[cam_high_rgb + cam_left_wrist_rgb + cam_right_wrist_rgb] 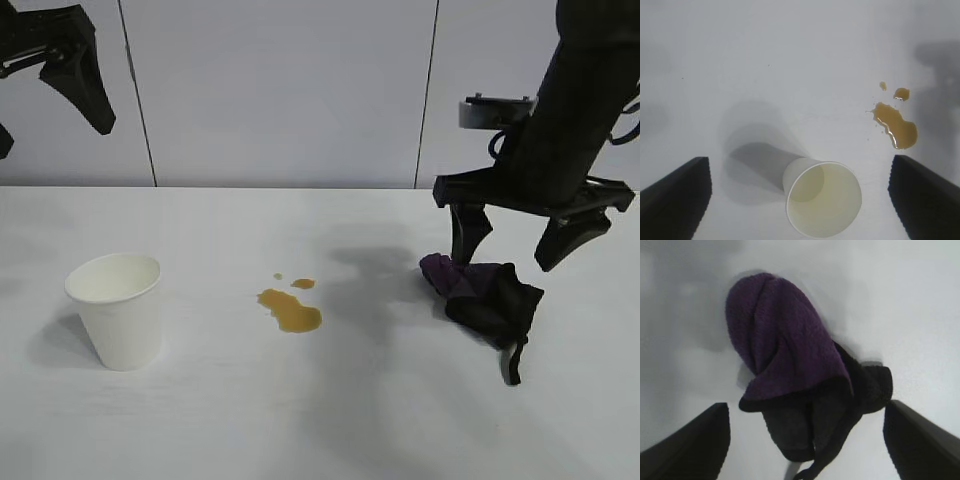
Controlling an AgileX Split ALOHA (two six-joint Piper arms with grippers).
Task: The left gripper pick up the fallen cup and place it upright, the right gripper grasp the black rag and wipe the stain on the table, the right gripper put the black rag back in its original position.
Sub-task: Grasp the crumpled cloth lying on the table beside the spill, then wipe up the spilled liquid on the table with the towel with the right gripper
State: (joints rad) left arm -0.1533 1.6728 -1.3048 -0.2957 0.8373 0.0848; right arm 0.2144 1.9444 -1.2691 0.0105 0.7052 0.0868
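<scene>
1. Cup (117, 308) first, at the left of the table (330, 420): it stands upright, mouth up, well apart from everything else. The left gripper (45, 85) hangs high above it near the top left corner, fingers spread wide and empty, so that part looks finished.
2. Stain (291, 311) next, near the middle: a brown-amber blotch with two small droplets just behind it, not yet wiped.
3. Black rag (485, 293) to the right of the stain: a crumpled bundle lying on the table, purple part toward the stain, thin black tail trailing toward the front edge.
4. Right gripper (520, 243) farthest right: it hangs just above the rag, fingers open and straddling it, nothing held.
5. Step in hand, by my reading, is grasping the rag. To do it well, lower until the fingertips nearly meet the table, keep the thick middle of the bundle centred between the fingers, then close firmly; catching only the tail or the purple edge would risk the cloth slipping during the wipe.
</scene>
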